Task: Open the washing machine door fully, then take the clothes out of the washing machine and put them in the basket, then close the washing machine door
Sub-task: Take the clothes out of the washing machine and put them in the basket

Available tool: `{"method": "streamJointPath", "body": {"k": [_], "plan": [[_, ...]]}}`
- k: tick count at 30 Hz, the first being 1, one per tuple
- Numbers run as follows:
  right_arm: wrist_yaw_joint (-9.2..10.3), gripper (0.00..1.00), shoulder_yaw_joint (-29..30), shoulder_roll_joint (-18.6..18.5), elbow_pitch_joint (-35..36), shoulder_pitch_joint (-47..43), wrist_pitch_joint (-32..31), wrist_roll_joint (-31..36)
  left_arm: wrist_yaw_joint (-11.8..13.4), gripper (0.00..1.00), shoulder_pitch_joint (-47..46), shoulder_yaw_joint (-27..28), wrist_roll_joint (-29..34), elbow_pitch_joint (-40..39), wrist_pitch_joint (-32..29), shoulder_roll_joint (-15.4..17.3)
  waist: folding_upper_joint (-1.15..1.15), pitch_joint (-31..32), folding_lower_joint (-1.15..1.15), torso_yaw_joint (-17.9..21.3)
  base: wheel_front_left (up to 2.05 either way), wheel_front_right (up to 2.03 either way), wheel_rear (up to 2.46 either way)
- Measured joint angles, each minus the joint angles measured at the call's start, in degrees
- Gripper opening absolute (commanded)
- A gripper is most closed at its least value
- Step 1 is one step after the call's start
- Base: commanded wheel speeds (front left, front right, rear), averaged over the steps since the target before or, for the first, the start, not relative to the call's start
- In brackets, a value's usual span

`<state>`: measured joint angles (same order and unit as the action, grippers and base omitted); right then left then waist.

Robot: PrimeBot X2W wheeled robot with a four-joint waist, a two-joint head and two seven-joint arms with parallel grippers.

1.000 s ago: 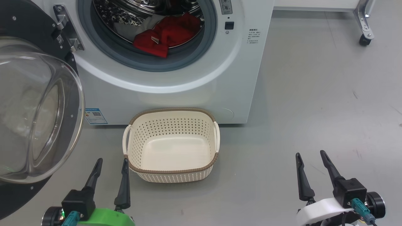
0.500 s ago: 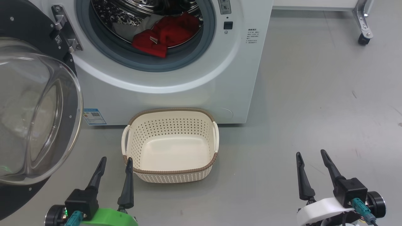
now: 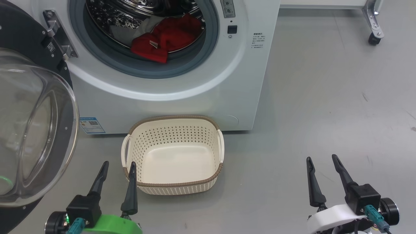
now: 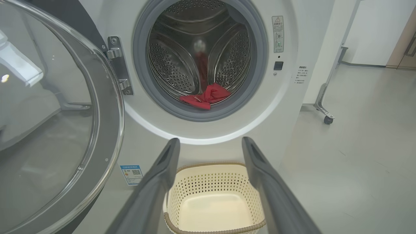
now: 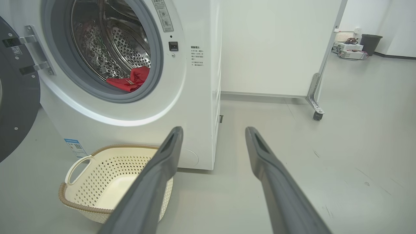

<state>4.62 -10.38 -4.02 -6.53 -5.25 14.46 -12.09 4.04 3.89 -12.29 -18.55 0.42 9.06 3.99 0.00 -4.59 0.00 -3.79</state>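
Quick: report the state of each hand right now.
Left hand: open, holding nothing.
Right hand: open, holding nothing.

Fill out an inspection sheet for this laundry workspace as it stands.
Surface: grey floor, bare, faint scuffs.
Job's things: door stands open to the left; red clothes lie in the washing machine; basket empty, before the machine.
Clutter: nothing seen.
Grippers: left gripper and right gripper open, holding nothing.
Cables: teal plug at each wrist.
Surroundings: wheeled frame leg, white wall, dark bin.
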Motion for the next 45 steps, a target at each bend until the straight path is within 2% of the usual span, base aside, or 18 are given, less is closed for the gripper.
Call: {"method": "streamJointPath", "body": {"k": [23,45], "plan": [[-0.44,1.00,0.0,0.0,0.1,0.0,0.0,0.0,0.8,1.00,0.0,0.0,0.6,0.0,-0.5,0.1,0.00,-0.7,0.00,-0.4,1.05,-1.05,0.00],[-0.51,1.00,-0.1,0.0,-0.5,0.0,0.0,0.0,0.8,1.00,0.0,-0.3,0.5,0.4,-0.8,0.0,0.00,-0.1,0.00,-0.6,0.26,-0.26,0.00]]}}
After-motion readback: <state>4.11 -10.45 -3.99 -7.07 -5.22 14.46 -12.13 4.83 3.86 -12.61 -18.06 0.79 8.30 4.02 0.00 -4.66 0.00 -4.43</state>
